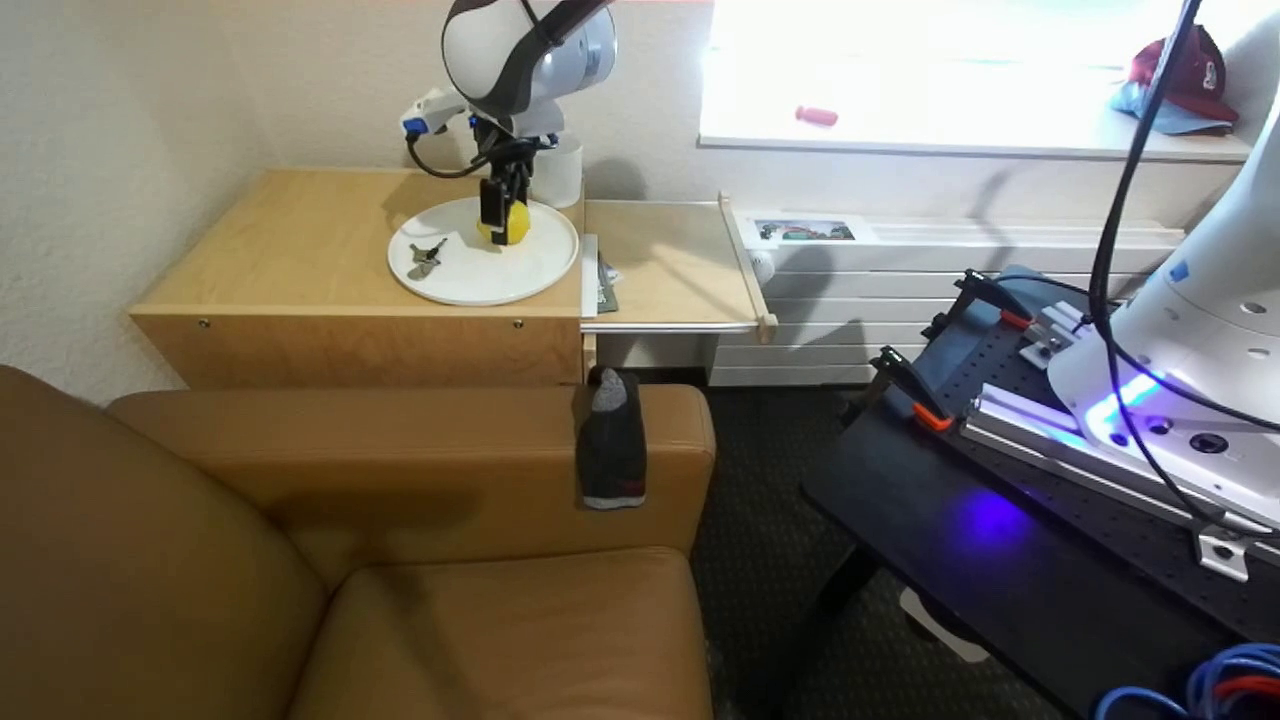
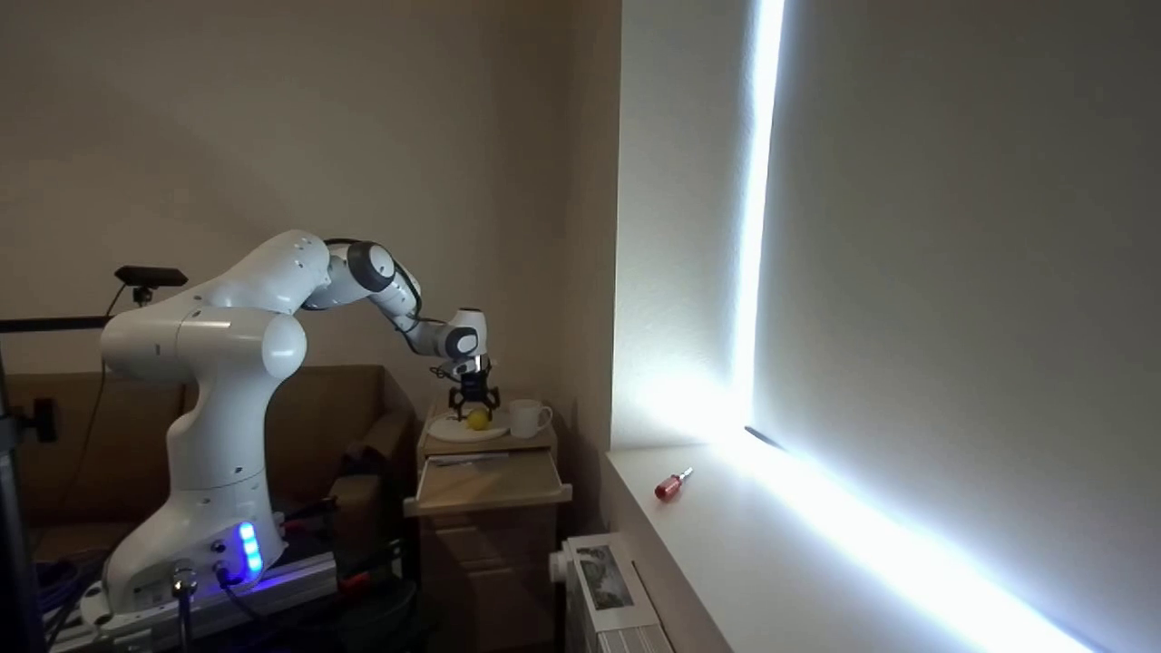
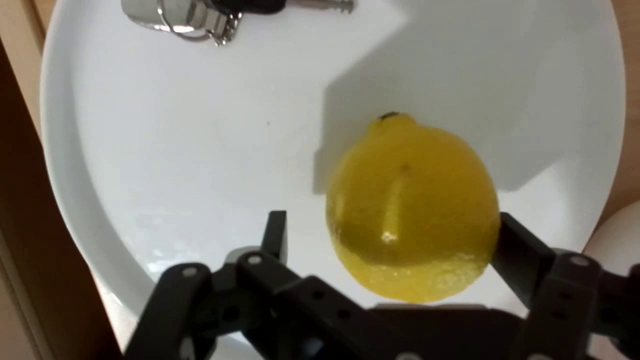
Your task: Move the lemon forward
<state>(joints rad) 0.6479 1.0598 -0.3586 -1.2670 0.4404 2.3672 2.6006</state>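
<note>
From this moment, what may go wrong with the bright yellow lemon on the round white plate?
In the wrist view, the lemon sits off-centre within the open black gripper, with a gap on one side, so closing may push it sideways. Being rounded, it might roll on the plate. A white mug with a handle stands beside the plate, so a sideways gripper move could knock it.

wooden cabinet (image 1: 290, 250) carries plate (image 1: 460, 278) and mug (image 2: 523, 420)
</note>
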